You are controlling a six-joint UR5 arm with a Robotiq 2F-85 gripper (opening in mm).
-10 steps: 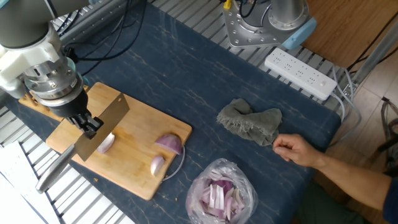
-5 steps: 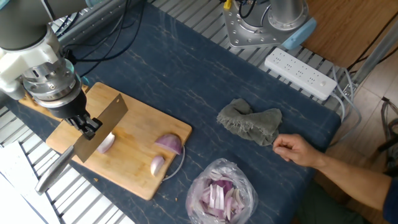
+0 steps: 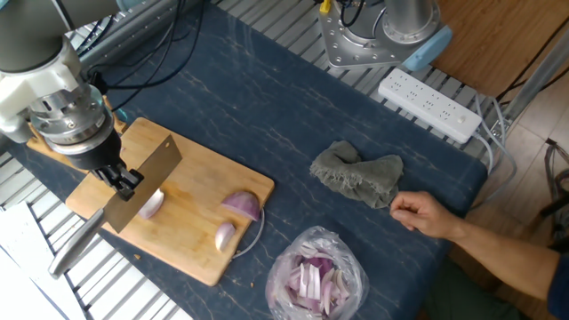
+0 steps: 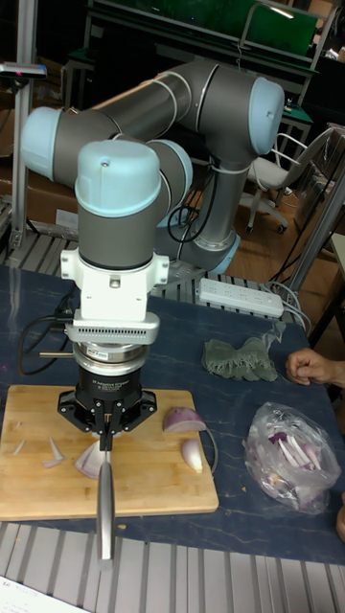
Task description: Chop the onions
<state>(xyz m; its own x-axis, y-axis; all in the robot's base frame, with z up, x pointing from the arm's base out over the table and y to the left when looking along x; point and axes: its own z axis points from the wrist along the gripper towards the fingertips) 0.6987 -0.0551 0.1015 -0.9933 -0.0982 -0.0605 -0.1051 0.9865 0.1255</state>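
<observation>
A dark blue surface (image 3: 267, 107) holds a wooden cutting board (image 3: 191, 240). The pincer (image 3: 127, 180) grasps a steel cleaver (image 3: 142, 182) over red-onion wedges (image 3: 242, 206) lying on the board.

A dark blue marbled surface (image 3: 267, 107) lies over a slatted metal frame (image 3: 36, 222). A white power strip (image 3: 429, 104) sits near its far edge. Behind stand a white office chair (image 4: 271, 177), green-topped benches (image 4: 278, 29) and a wooden floor (image 3: 498, 40).
</observation>
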